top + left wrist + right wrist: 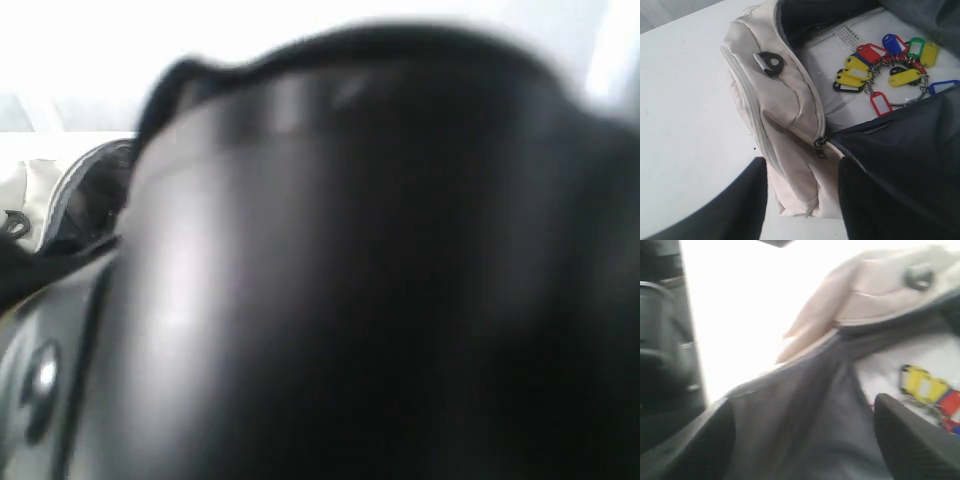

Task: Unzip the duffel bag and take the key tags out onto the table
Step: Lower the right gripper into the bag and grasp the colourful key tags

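The cream duffel bag (785, 95) lies on the white table (685, 100) with its top unzipped and the zipper slider (819, 145) at the bag's end. Inside, the coloured key tags (885, 65) rest on a white packet. My left gripper (802, 200) is open, its fingers (735, 210) straddling the bag's end without holding it. My right gripper (805, 440) is open over the dark grey lining (805, 405), with the key tags (922, 382) just beyond one finger. This view is blurred.
A dark arm (380, 280) close to the lens blocks nearly all of the exterior view; only a strip of the bag (40, 190) shows at the left. A black buckle (771, 62) sits on the bag's side. Another arm's dark body (665, 340) stands near the right gripper.
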Robot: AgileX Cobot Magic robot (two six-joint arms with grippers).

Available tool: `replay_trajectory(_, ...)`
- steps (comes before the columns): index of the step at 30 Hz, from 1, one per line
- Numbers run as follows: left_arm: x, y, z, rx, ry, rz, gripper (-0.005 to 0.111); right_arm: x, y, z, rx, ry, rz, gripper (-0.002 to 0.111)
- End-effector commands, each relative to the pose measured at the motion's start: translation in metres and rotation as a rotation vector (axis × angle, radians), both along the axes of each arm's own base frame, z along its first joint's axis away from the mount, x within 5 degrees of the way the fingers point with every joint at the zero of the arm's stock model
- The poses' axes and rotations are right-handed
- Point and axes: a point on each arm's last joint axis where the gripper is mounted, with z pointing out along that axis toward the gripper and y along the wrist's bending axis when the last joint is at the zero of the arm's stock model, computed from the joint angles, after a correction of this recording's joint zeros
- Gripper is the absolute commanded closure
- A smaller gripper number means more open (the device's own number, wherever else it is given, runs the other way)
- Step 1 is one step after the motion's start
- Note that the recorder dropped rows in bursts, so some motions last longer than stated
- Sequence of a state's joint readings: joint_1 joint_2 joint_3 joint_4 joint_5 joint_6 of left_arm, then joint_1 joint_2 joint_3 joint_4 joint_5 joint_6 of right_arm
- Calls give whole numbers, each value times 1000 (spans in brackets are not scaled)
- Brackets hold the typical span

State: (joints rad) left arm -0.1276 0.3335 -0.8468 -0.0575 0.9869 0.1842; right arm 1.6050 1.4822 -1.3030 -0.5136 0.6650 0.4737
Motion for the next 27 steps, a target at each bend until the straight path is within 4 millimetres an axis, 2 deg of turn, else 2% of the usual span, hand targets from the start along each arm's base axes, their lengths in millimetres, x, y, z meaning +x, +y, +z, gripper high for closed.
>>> replay_trajectory(1,-3,0,1,-12,-1,0,57,40,24,-32,4,-52,-187,37)
replay_trajectory(4,-3,0,1,-12,-1,0,57,64,40,-60,-6,-40,-239,37)
replay_trajectory(6,-3,0,1,-12,-1,0,57,86,47,-80,-16,14,-346,37)
replay_trajectory(9,-3,0,0,-8,4,2,57,115,49,-106,-9,113,-494,37)
replay_trajectory(11,-3,0,0,-8,6,1,57,124,53,-119,-7,140,-500,37)
replay_trajectory(14,-3,0,0,-8,6,1,57,131,59,-133,15,185,-487,37)
replay_trajectory(20,-3,0,0,-6,6,0,57,150,58,-161,15,296,-639,37)
replay_trajectory(24,-3,0,0,-6,6,0,57,150,65,-172,42,340,-595,37)
replay_trajectory(27,-3,0,0,-6,6,0,57,155,68,-187,23,353,-612,44)
